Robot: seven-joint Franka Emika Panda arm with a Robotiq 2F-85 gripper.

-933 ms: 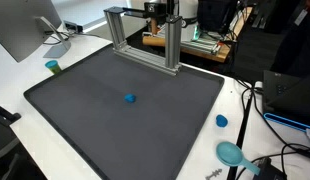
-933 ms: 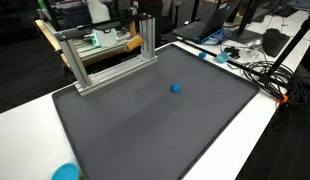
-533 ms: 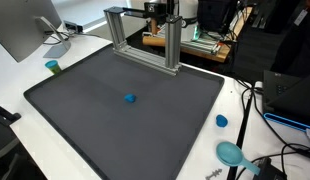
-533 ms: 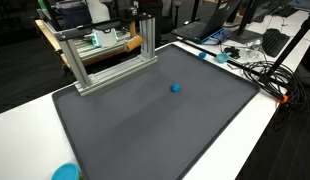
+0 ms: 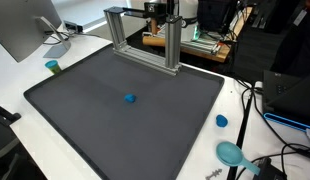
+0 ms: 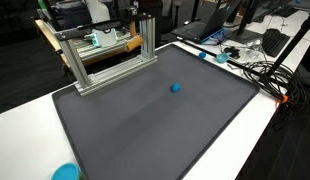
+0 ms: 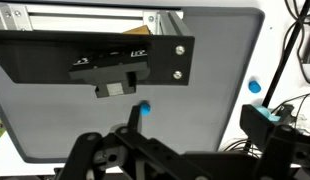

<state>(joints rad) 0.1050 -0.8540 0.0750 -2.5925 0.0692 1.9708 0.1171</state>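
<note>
End effector (image 7: 130, 150) released, empty, above small blue ball (image 7: 145, 108) on dark mat (image 7: 55, 130).

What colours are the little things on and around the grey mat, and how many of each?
Blue: 2, a small piece on the grey mat and a round cap just off its edge.
Teal: 2, a small cup and a scoop, both off the mat.
Grey: 1, a small piece beside the scoop.
Total: 5.
</note>
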